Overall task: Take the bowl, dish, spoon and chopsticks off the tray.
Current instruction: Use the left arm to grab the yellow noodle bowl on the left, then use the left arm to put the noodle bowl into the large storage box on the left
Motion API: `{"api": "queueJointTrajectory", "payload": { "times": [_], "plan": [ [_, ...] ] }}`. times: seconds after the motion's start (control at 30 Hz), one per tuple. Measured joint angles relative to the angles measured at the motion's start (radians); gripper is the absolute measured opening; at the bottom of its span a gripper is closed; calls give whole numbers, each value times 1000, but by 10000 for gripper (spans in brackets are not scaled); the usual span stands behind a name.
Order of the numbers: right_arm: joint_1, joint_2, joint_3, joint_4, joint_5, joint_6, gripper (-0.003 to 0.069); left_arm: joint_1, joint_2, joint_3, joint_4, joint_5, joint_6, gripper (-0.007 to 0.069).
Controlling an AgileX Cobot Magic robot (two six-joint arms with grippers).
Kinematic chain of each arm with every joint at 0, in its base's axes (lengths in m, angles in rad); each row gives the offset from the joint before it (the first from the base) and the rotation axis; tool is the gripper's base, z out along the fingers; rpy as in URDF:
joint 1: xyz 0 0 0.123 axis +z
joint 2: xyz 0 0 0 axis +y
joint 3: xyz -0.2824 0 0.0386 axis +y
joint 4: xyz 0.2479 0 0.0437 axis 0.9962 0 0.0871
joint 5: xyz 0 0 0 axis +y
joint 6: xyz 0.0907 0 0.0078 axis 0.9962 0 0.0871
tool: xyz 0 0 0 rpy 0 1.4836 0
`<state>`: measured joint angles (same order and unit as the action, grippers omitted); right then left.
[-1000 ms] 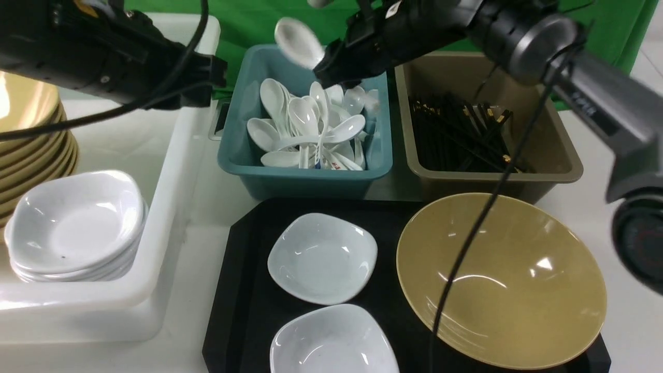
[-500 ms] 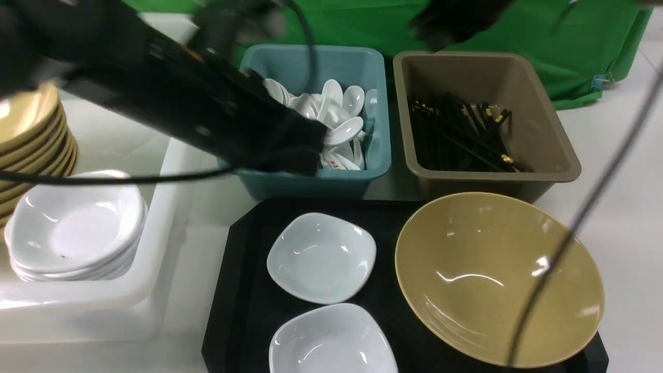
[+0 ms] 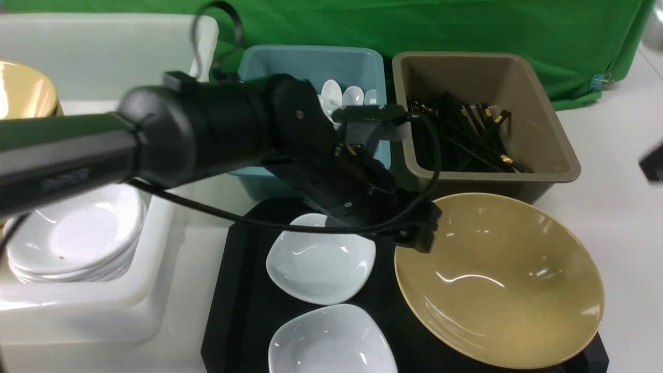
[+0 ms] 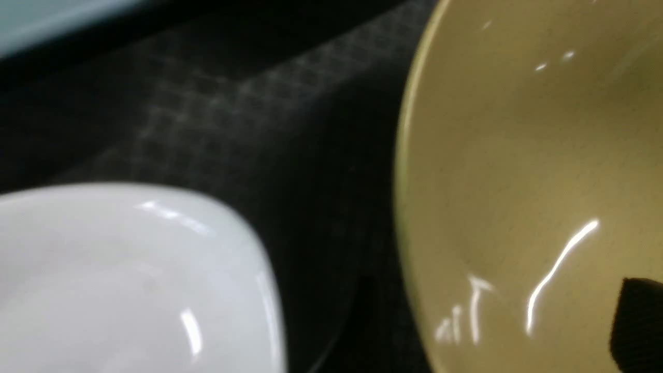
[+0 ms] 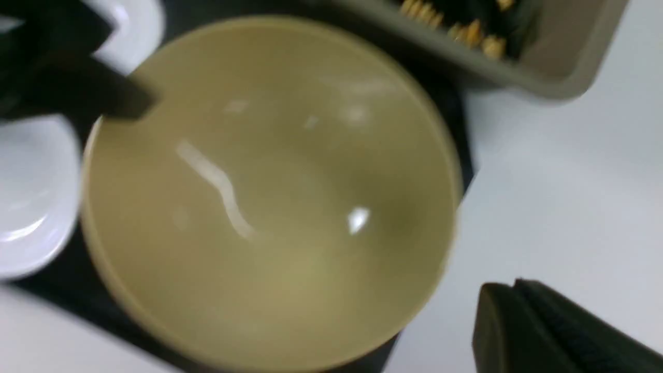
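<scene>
The mustard-yellow bowl (image 3: 497,280) sits on the right of the black tray (image 3: 233,311). Two white dishes (image 3: 321,264) (image 3: 331,342) lie on its left. My left gripper (image 3: 419,233) is open at the bowl's left rim. In the left wrist view (image 4: 501,321) one finger (image 4: 637,321) is over the bowl's inside (image 4: 518,155), the other outside over the tray. My right gripper (image 5: 513,290) is shut and empty over bare table, right of the bowl (image 5: 269,191). It is a dark blur (image 3: 652,160) in the front view. No spoon or chopsticks show on the tray.
A teal bin (image 3: 311,181) with several white spoons and a brown bin (image 3: 487,176) with black chopsticks stand behind the tray. A white tub (image 3: 103,305) on the left holds stacked white dishes (image 3: 72,238) and yellow bowls (image 3: 23,93). My left arm crosses above the teal bin.
My right gripper held a white spoon above the teal bin; it has since pulled away to the right, empty. My left arm has swung from the back left to the bowl's left rim.
</scene>
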<state>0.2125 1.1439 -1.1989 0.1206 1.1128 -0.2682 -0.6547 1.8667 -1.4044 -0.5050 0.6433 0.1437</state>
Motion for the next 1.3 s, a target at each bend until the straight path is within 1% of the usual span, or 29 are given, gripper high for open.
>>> {"api": "queueJointTrajectory", "payload": {
  "times": [0.03,0.07,0.1,0.13,0.17,0.23,0.27,0.3,0.33,0.37,0.4,0.5,0.57,0.67,0.73,0.77,0.8,0.83,0.9,0.93,0.97,1.0,1.07,1.13,1.17,1.27,1.3],
  "plan": [
    [0,-45,71,32,-2,-25,6,-6,22,-10,-21,-8,12,603],
    [0,-52,71,38,-3,-31,6,-8,28,-15,-25,-10,15,609],
    [0,-103,140,86,3,-86,5,-16,54,-24,-34,-20,22,613],
    [0,-126,168,115,5,-116,5,-20,67,-28,-39,-26,24,605],
    [0,-130,173,127,5,-120,5,-21,72,-28,-41,-26,24,598],
    [0,-173,208,176,8,-155,4,-23,106,-30,-55,-18,24,515],
    [0,-190,211,190,7,-168,3,-23,114,-30,-61,-12,24,451],
    [0,-209,212,203,5,-178,3,-23,122,-30,-67,-7,24,350],
    [0,-211,212,204,3,-181,3,-22,123,-30,-66,-6,24,311],
    [0,-229,212,210,3,-189,3,-22,123,-30,-69,-3,24,189],
    [0,-238,212,214,3,-195,3,-21,119,-30,-75,-2,22,105],
    [0,-247,207,220,5,-201,3,-10,91,-32,-91,4,15,22],
    [0,-246,191,222,5,-212,3,7,58,-39,-78,41,19,14],
    [0,-233,118,254,5,-232,3,84,-18,-83,-67,125,13,13],
    [0,-214,64,296,5,-256,3,146,-71,-125,-69,165,12,13],
    [0,-182,-4,372,7,-300,3,218,-125,-187,-80,205,9,13],
    [7,-149,-43,425,7,-337,3,262,-154,-220,-85,231,8,13],
    [10,-143,-52,425,7,-343,3,271,-159,-220,-85,236,8,13],
    [40,-87,-130,494,7,-387,3,350,-204,-273,-92,288,4,13],
    [72,-43,-178,520,4,-404,3,405,-230,-296,-97,325,2,13],
    [124,15,-230,533,1,-416,3,478,-260,-315,-101,369,1,13],
    [177,67,-284,534,-6,-425,3,530,-279,-322,-103,396,1,13],
    [302,187,-427,512,-36,-433,3,706,-330,-328,-102,480,1,13],
    [405,296,-544,477,-61,-430,3,848,-349,-326,-97,515,-1,13],
    [446,351,-613,456,-68,-425,3,941,-359,-323,-92,524,-6,13],
    [519,491,-793,426,-78,-401,3,1109,-366,-312,-78,515,-14,13],
    [540,553,-874,419,-82,-392,3,1193,-367,-298,-75,504,-18,13]
  ]
}}
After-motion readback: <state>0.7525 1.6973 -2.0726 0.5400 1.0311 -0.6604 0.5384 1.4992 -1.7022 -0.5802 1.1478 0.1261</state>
